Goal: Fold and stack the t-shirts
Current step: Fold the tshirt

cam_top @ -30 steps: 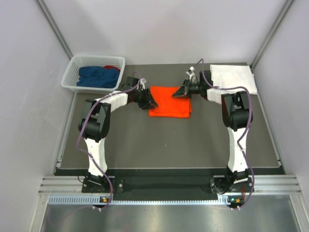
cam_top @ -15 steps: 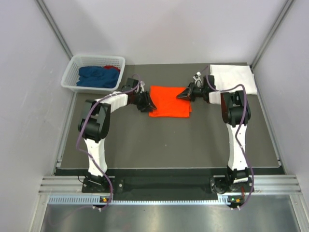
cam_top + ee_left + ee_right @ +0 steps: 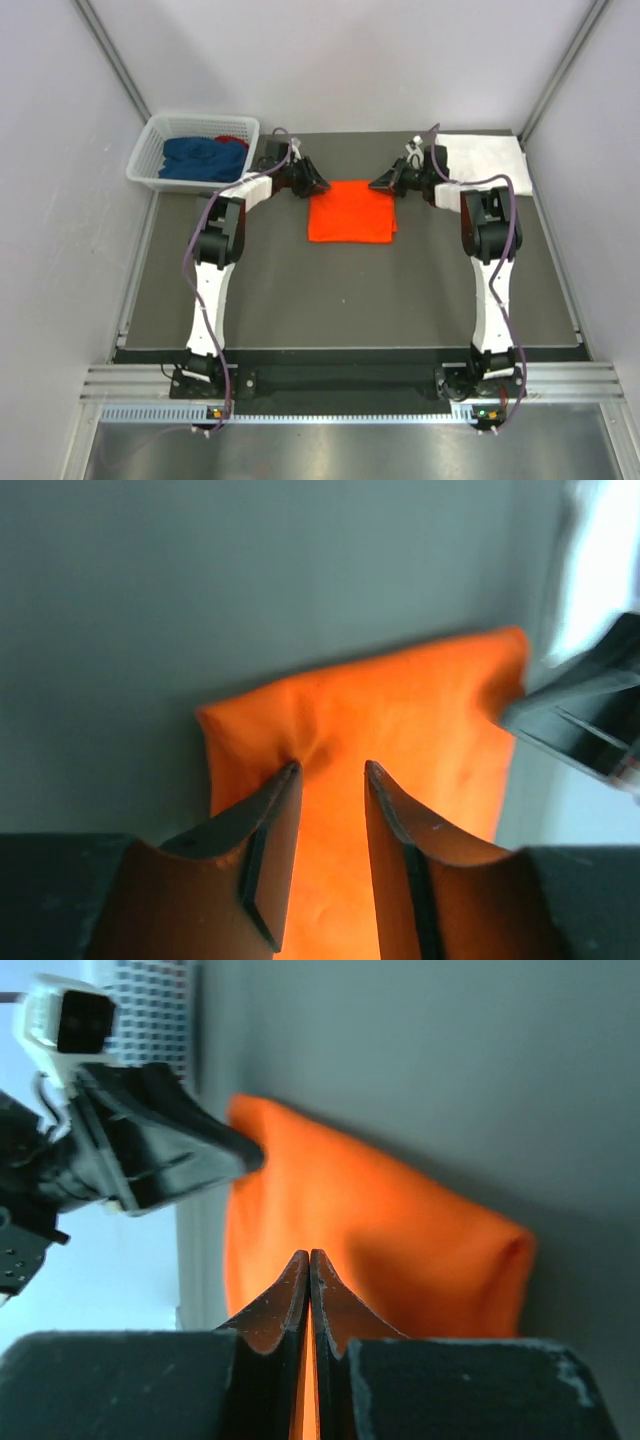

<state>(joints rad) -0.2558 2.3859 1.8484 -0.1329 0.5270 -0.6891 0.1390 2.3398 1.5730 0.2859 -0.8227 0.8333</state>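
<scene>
An orange t-shirt (image 3: 350, 212) lies folded in a flat rectangle in the middle of the dark table. My left gripper (image 3: 321, 186) is at the shirt's far left corner; in the left wrist view (image 3: 328, 765) its jaws stand apart over the orange cloth (image 3: 430, 720), the left tip touching a small crease. My right gripper (image 3: 376, 184) is at the far right corner; in the right wrist view (image 3: 310, 1252) its fingers are pressed together just above the shirt (image 3: 400, 1230), with no cloth visibly pinched. A white folded shirt (image 3: 481, 155) lies at the back right.
A white mesh basket (image 3: 150, 150) at the back left holds blue and red clothes (image 3: 203, 157). The table mat (image 3: 350, 290) ends at a metal rail along the near edge. Grey walls close in on both sides.
Both grippers have moved back from over the shirt to its far edge; the left one swung from the shirt's left side to its far left corner. The shirt lies as before.
</scene>
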